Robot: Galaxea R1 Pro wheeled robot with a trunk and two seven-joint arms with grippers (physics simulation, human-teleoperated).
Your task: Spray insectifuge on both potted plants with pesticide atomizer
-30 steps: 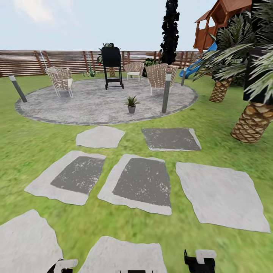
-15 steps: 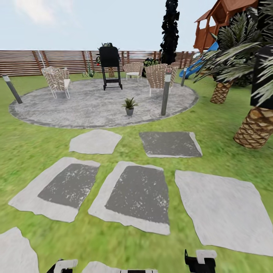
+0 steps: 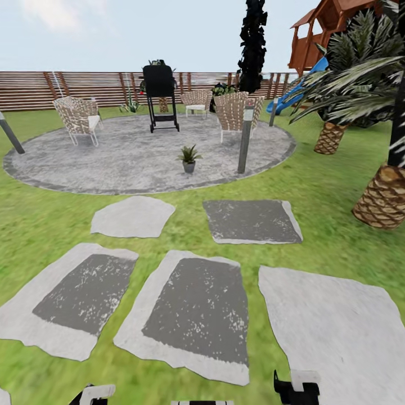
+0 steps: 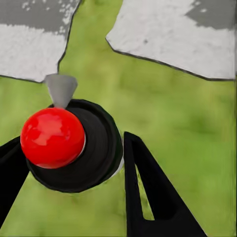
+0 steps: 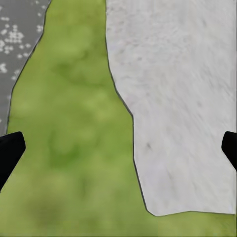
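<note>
From the head camera, a lawn crossed by stepping stones runs up to a round gravel patio backed by a slatted fence. Left to right on the patio stand a wicker chair, a black grill, a potted plant near the front edge, and a grey post lamp. Scaly palm trunks rise at far right.

The left wrist camera adds what the head view lacks: the atomizer, seen end-on as a dark round body with a red ball and a small grey nozzle, sits between the black fingers of the left gripper, which is closed around it above grass and stone.

The right wrist camera looks down on grass beside a pale stone. The right gripper is spread wide and holds nothing, its fingertips at opposite edges of that view.
</note>
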